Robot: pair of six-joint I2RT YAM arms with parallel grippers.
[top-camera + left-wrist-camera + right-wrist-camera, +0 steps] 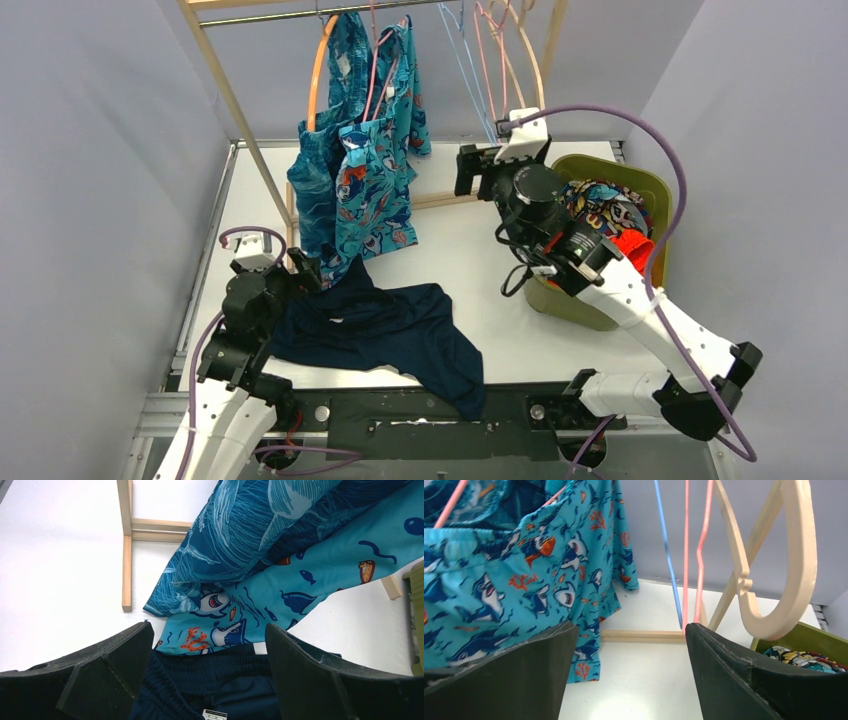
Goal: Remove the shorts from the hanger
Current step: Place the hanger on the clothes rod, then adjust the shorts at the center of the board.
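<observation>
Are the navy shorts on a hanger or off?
Off: the navy shorts lie spread on the table, draping over its near edge.

Open table (460, 240) runs between hanging shorts (370, 190) and green bin (640, 180); bare hangers (801, 555) dangle over its far end

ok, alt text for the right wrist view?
Open right gripper faces the rack: turquoise shark-print shorts hang at left; blue hanger, pink hanger and cream hanger bare at right; green bin with patterned fabric lower right.
</observation>
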